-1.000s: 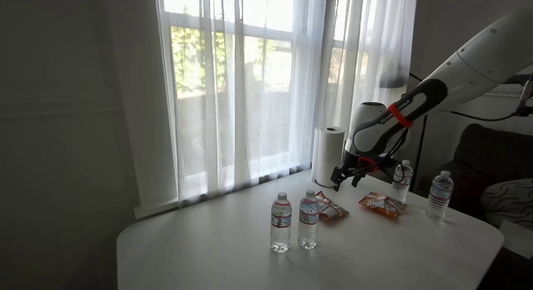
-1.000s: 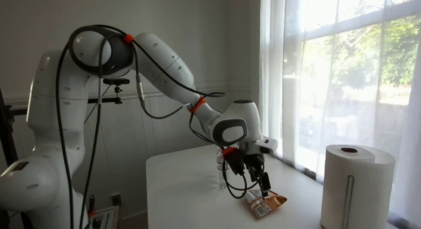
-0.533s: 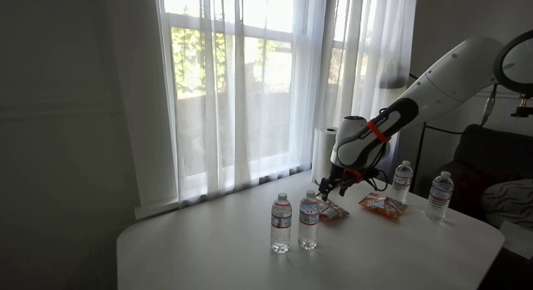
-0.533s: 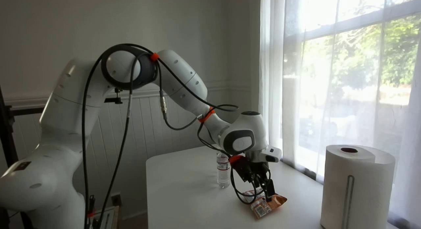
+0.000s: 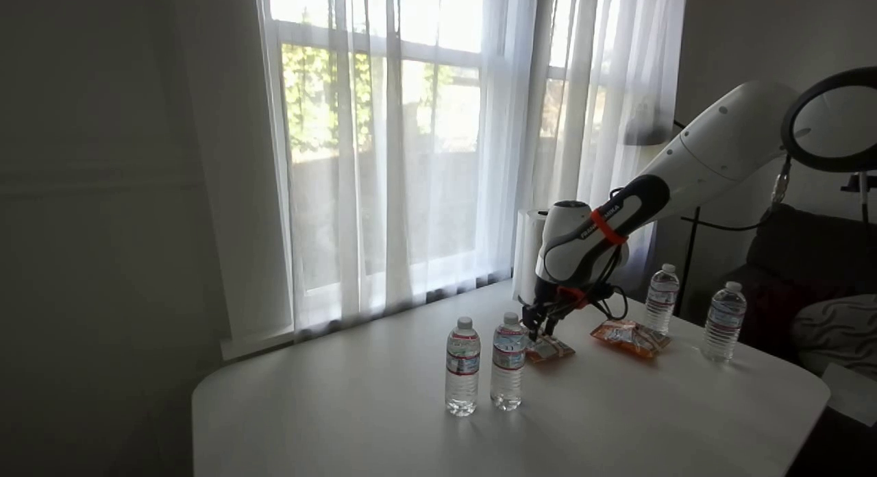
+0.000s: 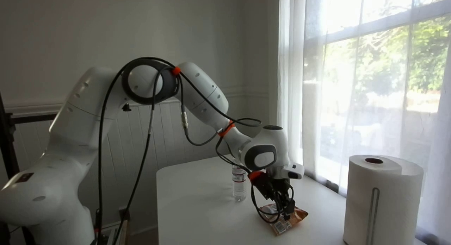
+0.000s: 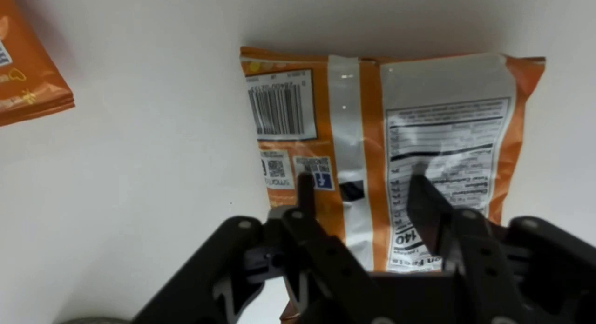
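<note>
Over a broad, white, round-cornered table [image 5: 322,395] we see a white, cable-draped robot arm [image 6: 201,86] bent low, with a tall white paper-towel roll [image 6: 382,199] and four white-capped, clear plastic water bottles [image 5: 462,367] standing well apart from one another's pairs. At the arm's end, the black two-finger gripper [image 7: 362,189] is right over a rectangular, silver-striped, orange-and-white foil snack bag [image 7: 375,147] lying on the tabletop, so we judge the step in hand to be lining up a grasp on it: the jaws stand apart, a fingertip on either side of the stripe. The next move, as we read it, calls for drawing the fingers together low on the film without crushing the contents. The tips are dark and blurred, so we cannot tell whether they touch it. An exterior view shows us a second, orange foil bag [image 5: 630,336] whole, where the wrist view catches only a corner; the wrist view alone brings out the printed nutrition panel [image 7: 447,156] and the small, square QR code [image 7: 275,169].
</note>
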You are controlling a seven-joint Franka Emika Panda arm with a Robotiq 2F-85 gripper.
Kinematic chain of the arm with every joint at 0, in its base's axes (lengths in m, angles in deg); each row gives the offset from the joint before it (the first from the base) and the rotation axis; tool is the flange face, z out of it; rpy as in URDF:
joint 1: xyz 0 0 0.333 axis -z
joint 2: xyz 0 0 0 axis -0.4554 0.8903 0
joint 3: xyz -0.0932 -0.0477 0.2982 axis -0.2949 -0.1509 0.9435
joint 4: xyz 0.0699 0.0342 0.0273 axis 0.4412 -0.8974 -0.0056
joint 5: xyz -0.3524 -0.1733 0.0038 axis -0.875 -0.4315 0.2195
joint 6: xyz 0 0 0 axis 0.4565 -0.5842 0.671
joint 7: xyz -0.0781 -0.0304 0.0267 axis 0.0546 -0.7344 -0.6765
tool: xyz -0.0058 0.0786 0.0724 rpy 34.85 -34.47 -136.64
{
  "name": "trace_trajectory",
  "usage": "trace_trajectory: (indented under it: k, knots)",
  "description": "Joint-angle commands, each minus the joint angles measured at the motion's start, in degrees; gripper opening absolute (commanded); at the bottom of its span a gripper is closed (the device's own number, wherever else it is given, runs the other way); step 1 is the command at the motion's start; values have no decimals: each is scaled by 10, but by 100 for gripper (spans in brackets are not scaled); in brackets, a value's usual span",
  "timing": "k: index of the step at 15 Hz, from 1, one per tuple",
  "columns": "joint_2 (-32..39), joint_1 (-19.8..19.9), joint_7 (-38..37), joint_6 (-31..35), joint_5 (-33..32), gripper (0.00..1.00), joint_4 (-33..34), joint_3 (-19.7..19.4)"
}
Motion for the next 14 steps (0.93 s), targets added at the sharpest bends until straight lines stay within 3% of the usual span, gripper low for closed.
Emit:
trace_trajectory:
  k: [1, 5, 14]
  knots:
    - [12, 3, 19, -24, 1, 24, 24, 2]
    - [3, 5, 27, -41, 5, 1, 22, 6]
    - [-83, 16, 59, -108, 9, 0, -33, 11]
